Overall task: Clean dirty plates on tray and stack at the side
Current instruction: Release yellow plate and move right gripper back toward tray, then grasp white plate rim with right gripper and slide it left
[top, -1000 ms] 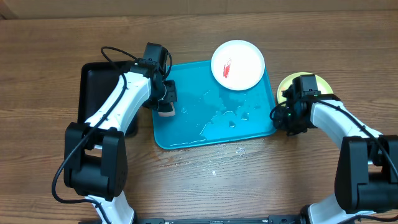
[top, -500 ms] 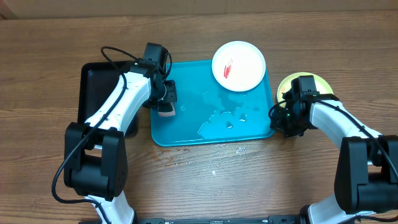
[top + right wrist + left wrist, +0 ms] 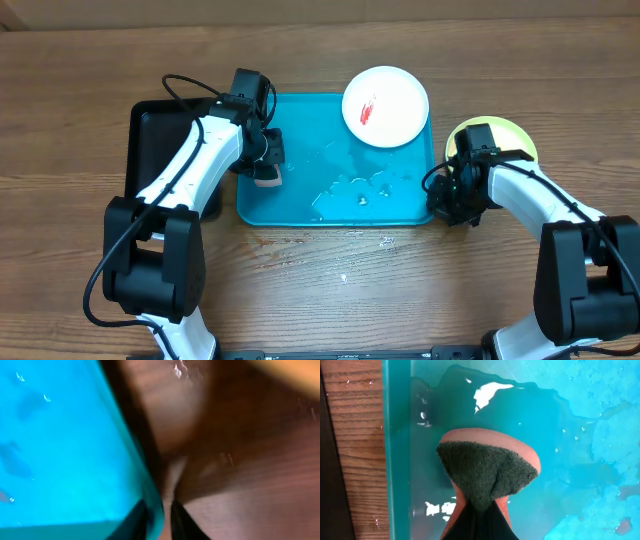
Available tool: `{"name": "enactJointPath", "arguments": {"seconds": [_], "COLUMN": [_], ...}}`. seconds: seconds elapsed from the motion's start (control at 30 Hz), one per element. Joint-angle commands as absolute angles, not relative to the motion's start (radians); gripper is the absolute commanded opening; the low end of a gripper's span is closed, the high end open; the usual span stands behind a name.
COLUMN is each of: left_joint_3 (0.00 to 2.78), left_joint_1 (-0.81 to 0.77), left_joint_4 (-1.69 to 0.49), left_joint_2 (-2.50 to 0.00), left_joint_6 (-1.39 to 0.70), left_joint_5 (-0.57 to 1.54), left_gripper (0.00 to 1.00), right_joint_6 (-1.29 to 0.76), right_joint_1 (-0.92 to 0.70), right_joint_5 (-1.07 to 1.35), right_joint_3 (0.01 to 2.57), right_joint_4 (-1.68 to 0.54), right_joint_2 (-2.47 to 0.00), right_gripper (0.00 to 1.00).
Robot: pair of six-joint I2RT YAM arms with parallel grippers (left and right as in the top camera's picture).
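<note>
Tray (image 3: 300, 205) slid left carrying one plate (image 3: 386, 92); one sponge (image 3: 267, 180) held in left gripper.

The turquoise tray (image 3: 300, 200) lay flat on the wooden desk (image 3: 330, 290), long sides running left to right, its floor wet with puddles and beads of water (image 3: 345, 185). A round white plate (image 3: 395, 115) bearing a red smear (image 3: 367, 108) sat on its far right corner, overhanging the far rim. A yellow-green plate (image 3: 495, 128) lay on the desk just right of the tray, partly hidden.
</note>
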State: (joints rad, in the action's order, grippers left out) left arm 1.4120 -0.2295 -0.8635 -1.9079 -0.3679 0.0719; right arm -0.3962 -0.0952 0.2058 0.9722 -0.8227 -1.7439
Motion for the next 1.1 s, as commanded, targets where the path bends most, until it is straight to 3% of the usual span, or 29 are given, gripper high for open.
{"name": "enactJointPath", "arguments": {"seconds": [0.0, 0.17, 0.33, 0.53, 0.7, 1.07], "left_joint_3": [1.409, 1.409, 1.409, 1.409, 1.409, 1.409], "left_joint_1": [-0.236, -0.236, -0.236, -0.236, -0.236, -0.236], "left_joint_4": [-0.859, -0.857, -0.855, -0.855, -0.855, -0.855], "left_joint_2": [-1.909, -1.909, -1.909, -1.909, -1.909, -1.909], "left_joint_6": [-0.382, -0.382, -0.382, -0.382, -0.382, -0.382], "left_joint_5": [0.079, 0.079, 0.079, 0.079, 0.079, 0.079], "left_gripper": [0.04, 0.04, 0.04, 0.04, 0.04, 0.04], "right_joint_6": [-0.415, -0.388, -0.400, -0.610, -0.791, -0.793], "right_joint_1": [-0.095, -0.095, -0.096, -0.100, -0.134, -0.190], "right_joint_5": [0.159, 0.158, 0.159, 0.157, 0.076, 0.072], "right_joint_3": [1.053, 1.233, 1.330, 1.328, 1.328, 1.329], "right_joint_4": [-0.892, -1.018, -0.950, -0.739, -0.634, -0.532], "right_joint_2": [-1.733, -1.728, -1.728, -1.781, -1.879, -2.035], "right_gripper": [0.21, 0.27, 0.37, 0.27, 0.27, 0.32]}}
